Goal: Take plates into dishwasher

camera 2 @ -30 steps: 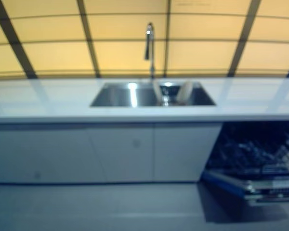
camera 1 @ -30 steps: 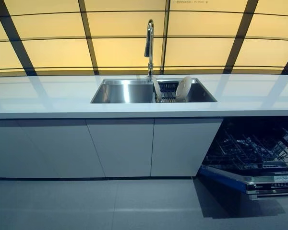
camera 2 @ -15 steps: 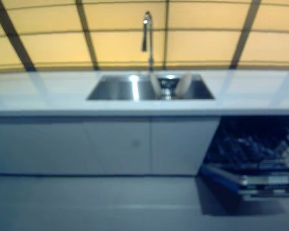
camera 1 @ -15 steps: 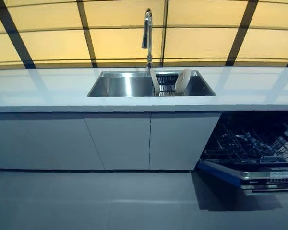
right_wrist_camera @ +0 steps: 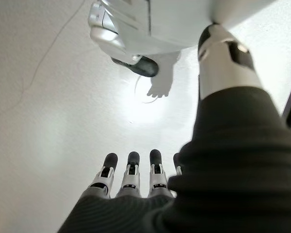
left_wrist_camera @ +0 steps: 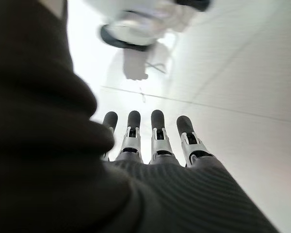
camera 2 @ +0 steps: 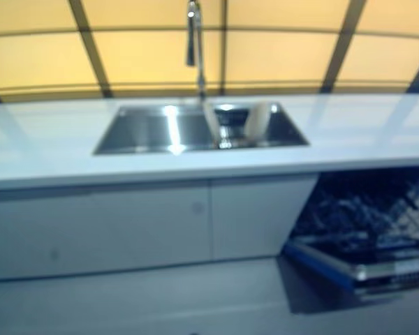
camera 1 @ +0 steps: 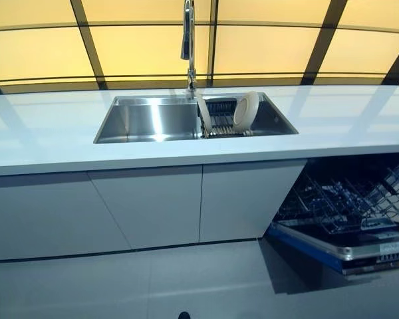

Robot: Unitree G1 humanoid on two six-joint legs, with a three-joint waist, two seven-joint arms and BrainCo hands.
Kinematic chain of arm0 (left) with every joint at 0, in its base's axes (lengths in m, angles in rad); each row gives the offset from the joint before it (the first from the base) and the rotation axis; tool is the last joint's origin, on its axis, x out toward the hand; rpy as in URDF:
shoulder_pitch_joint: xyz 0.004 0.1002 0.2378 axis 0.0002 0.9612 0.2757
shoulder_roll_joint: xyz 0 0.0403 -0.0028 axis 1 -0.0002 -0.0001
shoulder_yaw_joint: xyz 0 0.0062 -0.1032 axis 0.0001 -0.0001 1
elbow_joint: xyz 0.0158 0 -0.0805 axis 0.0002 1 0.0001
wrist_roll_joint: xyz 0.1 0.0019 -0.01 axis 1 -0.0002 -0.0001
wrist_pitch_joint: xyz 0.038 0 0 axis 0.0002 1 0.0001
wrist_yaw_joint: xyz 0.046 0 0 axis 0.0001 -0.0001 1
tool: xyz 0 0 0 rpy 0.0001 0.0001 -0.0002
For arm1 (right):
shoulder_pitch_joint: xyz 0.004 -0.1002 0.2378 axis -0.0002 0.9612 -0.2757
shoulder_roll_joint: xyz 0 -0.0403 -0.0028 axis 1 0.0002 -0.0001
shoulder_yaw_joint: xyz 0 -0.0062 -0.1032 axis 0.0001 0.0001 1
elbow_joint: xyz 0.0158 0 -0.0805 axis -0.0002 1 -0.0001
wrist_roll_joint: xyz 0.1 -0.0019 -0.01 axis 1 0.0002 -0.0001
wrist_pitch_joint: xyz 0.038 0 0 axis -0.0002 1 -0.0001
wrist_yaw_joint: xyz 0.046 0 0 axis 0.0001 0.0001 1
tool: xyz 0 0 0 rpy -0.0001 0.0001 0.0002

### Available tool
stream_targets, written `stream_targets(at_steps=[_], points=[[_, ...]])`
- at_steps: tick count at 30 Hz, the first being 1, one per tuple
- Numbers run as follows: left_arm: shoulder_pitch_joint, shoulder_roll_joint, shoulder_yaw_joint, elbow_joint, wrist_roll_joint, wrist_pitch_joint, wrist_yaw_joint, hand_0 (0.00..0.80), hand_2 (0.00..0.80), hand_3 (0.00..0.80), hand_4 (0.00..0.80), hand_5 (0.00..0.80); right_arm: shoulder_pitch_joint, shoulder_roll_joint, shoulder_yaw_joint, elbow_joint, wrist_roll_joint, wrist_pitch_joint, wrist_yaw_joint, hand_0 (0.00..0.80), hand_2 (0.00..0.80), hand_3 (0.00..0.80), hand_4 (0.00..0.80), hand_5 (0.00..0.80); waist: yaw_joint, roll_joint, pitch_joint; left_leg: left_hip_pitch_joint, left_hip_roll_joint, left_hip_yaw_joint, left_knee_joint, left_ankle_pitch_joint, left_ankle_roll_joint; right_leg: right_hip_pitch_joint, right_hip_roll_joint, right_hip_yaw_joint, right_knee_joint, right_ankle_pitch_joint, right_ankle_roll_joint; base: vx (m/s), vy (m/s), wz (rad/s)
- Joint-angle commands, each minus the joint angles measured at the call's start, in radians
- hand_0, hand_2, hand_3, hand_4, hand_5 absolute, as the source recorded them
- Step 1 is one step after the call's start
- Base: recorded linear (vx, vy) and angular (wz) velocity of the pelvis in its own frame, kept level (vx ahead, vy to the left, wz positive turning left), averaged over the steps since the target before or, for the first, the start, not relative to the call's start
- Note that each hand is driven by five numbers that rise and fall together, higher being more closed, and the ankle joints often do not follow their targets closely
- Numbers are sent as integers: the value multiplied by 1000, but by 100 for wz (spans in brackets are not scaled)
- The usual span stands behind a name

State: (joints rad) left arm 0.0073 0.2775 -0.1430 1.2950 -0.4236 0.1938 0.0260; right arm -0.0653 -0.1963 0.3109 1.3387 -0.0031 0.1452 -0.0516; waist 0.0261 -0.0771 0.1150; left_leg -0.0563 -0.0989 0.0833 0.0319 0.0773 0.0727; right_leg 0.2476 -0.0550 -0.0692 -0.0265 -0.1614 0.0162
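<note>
A long white countertop (camera 1: 46, 136) spans the head views, over flat grey cabinet doors (camera 1: 146, 206). Set into it around 12 o'clock is a rectangular stainless steel sink (camera 1: 146, 119), with a tall chrome tap (camera 1: 187, 40) rising behind its middle. At 4 o'clock the open dishwasher (camera 1: 346, 212) shows its dark wire rack pulled out over the grey floor (camera 1: 120, 286). In the sink's right half a dark wire drainer (camera 1: 221, 119) holds two round cream plates on edge: one plate (camera 1: 246, 110) leans at the right, a second plate (camera 1: 203, 113) stands edge-on just left of it. The left hand (left_wrist_camera: 155, 145) and the right hand (right_wrist_camera: 131, 182) hang with fingers straight, holding nothing, above the floor.
</note>
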Motion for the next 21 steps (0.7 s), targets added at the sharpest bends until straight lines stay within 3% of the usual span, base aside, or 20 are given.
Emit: stream_targets(at_steps=[1, 7, 9, 10, 11, 12, 13, 14, 15, 18, 20, 21], points=[[-53, -57, -56, 24, 34, -10, -10, 0, 0, 0, 0, 0, -39, -12, 42, -22, 4, 19, -8, 0, 0, 0, 0, 0, 37, 40, -26, -187, 2, -17, 141, -85, -45, 47, 38, -30, 42, 0, 0, 133, 46, -5], [-48, -63, -52, 42, 37, 24, -11, 0, 0, 0, 0, 0, -33, -15, 19, -14, 44, 52, -34, 0, 0, 0, 0, 0, 30, 38, -34, -220, 10, 1, 214, -131, -33, 41, 20, -19, 41, 0, 20, 146, 68, -6], [-47, -66, -38, 53, 46, 41, -13, 0, 0, 0, 0, 0, -25, -15, -3, -3, 58, 55, -56, 0, 0, 0, 0, 0, 24, 32, -48, -194, 4, 3, 205, -150, -16, 44, 7, -26, 75, -1, 36, 282, 149, -3], [-49, -62, -35, 62, 66, 44, -19, 0, 0, 0, 0, 0, -22, -15, -28, 2, 87, 46, -64, 0, 0, 0, 0, 0, 17, 26, -58, -145, -15, -7, 172, -164, 11, 20, -18, -38, 191, 44, 66, 344, 231, 0], [-47, -59, -38, 63, 82, 43, -22, 0, 0, 0, 0, 0, -24, -15, -44, 2, 100, 44, -62, 0, 0, 0, 0, 0, 10, 27, -64, -94, -27, -20, 121, -156, 28, -48, -49, -46, 341, 134, 83, 296, 254, -5], [-47, -57, -42, 62, 87, 39, -21, 0, 0, 0, 0, 0, -24, -16, -53, 0, 111, 37, -66, 0, 0, 0, 0, 0, 4, 32, -63, -57, -35, -30, 82, -151, 40, -121, -73, -41, 489, 185, 87, 198, 258, -11], [-49, -54, -52, 63, 98, 36, -23, 0, 0, 0, 0, 0, -20, -19, -60, -3, 127, 14, -75, 0, 0, 0, 0, 0, -12, 39, -55, -13, -44, -37, 50, -153, 56, -242, -78, -5, 691, 222, 82, 159, 217, -13], [-52, -45, -59, 63, 118, 40, -27, 0, 0, 0, 0, 0, -16, -24, -67, -12, 132, -1, -78, 0, 0, 0, 0, 0, -34, 43, -47, 17, -45, -32, 35, -155, 60, -317, -46, 22, 775, 218, 70, 138, 171, -14], [-57, -38, -63, 62, 133, 44, -29, 0, 0, 0, 0, 0, -13, -26, -67, -20, 136, -6, -80, 0, 0, 0, 0, 0, -42, 46, -40, 34, -46, -33, 24, -154, 60, -352, -44, 15, 780, 211, 62, 171, 113, 10], [-80, -18, -70, 65, 131, 48, -10, 0, 0, 0, 0, 0, -21, -36, -47, -19, 164, -30, -77, 0, 0, 0, 0, 0, -56, 81, -20, 95, -12, -43, -13, -128, 32, -379, -7, -29, 530, 141, 27, 172, -18, 38], [-85, -12, -73, 65, 147, 35, -12, 0, 0, 0, 0, 0, -23, -47, -39, -19, 159, -49, -69, 0, 0, 0, 0, 0, -54, 93, -11, 128, 0, -47, -19, -145, 21, -365, 15, -16, 163, 215, 52, 197, -117, 32], [-87, -10, -69, 63, 156, 35, -15, 0, 0, 0, 0, 0, -21, -50, -39, -19, 162, -54, -69, 0, 0, 0, 0, 0, -56, 89, -9, 135, -10, -55, -12, -162, 20, -371, 19, 28, 8, 288, 77, 191, -121, 11]])
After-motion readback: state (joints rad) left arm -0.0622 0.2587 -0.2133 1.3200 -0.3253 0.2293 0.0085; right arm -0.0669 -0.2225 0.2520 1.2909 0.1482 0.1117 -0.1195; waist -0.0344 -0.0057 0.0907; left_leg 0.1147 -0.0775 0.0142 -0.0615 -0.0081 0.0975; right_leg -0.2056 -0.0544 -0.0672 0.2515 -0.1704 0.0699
